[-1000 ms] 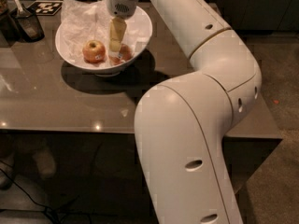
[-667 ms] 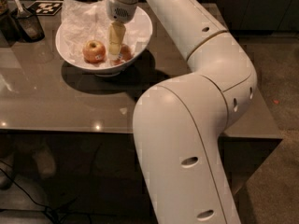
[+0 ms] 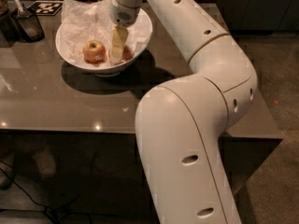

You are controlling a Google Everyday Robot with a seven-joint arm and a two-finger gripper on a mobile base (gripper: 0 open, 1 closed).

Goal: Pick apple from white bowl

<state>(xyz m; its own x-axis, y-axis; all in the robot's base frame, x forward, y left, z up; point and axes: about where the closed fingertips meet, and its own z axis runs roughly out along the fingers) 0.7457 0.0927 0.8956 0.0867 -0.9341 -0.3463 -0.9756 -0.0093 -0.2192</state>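
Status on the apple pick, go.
Gripper down inside bowl, right at apple. Apple in bowl, partly hidden behind gripper. Second apple close beside; crumpled paper along bowl's far side.

The one camera looked steeply down from above, facing forward across the grey table [image 3: 46, 106] toward its far edge. It sat close to the robot's arm [image 3: 196, 125], whose bulky elbow filled the near right of the view. The white bowl [image 3: 145, 29] lay farther off at upper left, with the gripper [image 3: 117, 57] lowered inside it, against the apple [image 3: 126, 54].
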